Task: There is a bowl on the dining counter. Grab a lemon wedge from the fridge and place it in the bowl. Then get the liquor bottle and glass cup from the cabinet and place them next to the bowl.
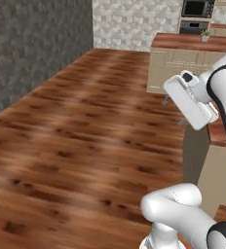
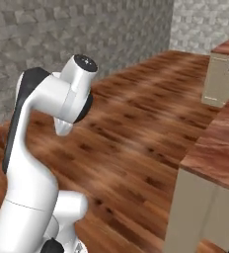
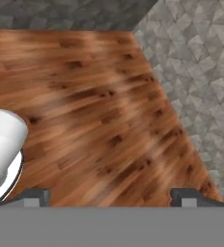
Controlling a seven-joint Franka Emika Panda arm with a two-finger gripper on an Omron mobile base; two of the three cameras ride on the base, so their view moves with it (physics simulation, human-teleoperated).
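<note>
My gripper (image 3: pixel 111 198) is open; its two dark fingertips (image 3: pixel 34 197) stand far apart at the bottom of the hand view with nothing between them. It looks down on bare wooden floor (image 3: pixel 94 111). In the left base view the gripper's white hand (image 1: pixel 190 99) hangs in the air at the right, beside the end of a reddish-brown wood-grain counter (image 1: pixel 217 132), likely the dining counter (image 2: pixel 217 148). The bowl, fridge, lemon wedge, liquor bottle, glass cup and cabinet are out of view.
Wide wooden floor (image 1: pixel 85 136) stretches ahead and to the left, bounded by a grey stone wall (image 1: pixel 32 44). A shorter wood-topped worktop with beige drawers (image 1: pixel 183 53) stands far ahead, with built-in ovens (image 1: pixel 197 12) behind it.
</note>
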